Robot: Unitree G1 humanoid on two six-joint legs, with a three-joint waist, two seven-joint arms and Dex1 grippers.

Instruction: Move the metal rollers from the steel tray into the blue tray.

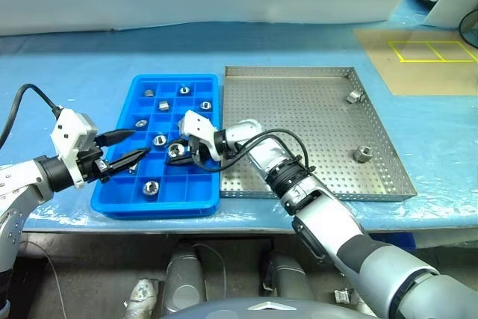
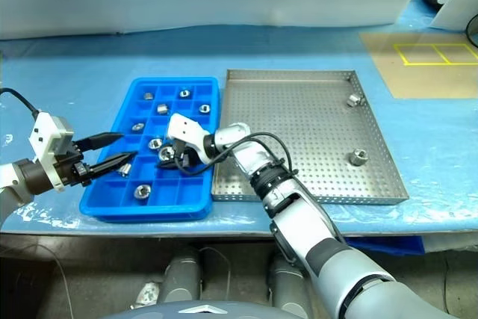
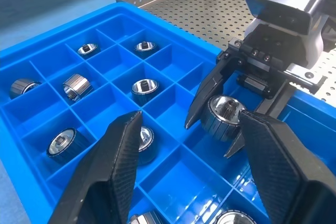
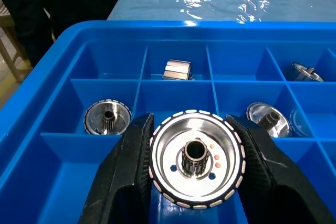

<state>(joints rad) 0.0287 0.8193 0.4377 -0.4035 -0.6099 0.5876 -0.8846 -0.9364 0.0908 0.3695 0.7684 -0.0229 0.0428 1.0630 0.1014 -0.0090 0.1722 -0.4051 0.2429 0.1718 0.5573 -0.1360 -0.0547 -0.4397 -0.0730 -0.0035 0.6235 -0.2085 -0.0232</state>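
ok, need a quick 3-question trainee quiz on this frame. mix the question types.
1. True or false: the right gripper is shut on a metal roller above the blue tray.
2. How many rollers lie in the steel tray?
3. The left gripper is: A) open and empty, B) shut on a roller, C) resting in the steel tray.

Key:
1. True; its fingers clamp the roller from both sides.
2. Two: one near the far right corner, one by the right rim.
3. A.
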